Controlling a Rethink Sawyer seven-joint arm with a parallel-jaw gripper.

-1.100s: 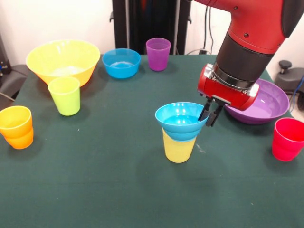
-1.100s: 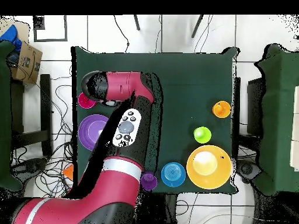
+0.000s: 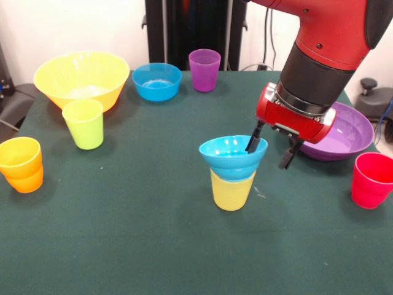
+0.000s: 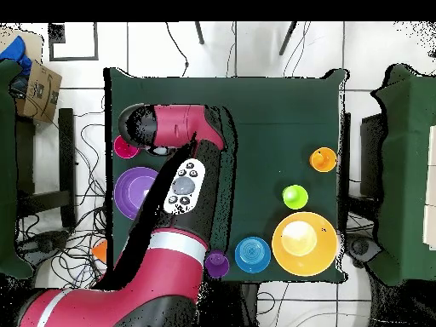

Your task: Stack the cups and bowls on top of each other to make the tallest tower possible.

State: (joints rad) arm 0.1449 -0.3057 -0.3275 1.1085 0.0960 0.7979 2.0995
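Blue bowl on yellow cup: light, stiff, slick; you grip its rim, which gripper straddles, fingers parted

Mid-table: tower, bowl seated in cup. Gripper at the bowl's rim, one finger inside. Behind-right, wide bowl; beside it, right edge, a cup. Left: two cups. Far side: two bowls, another cup.
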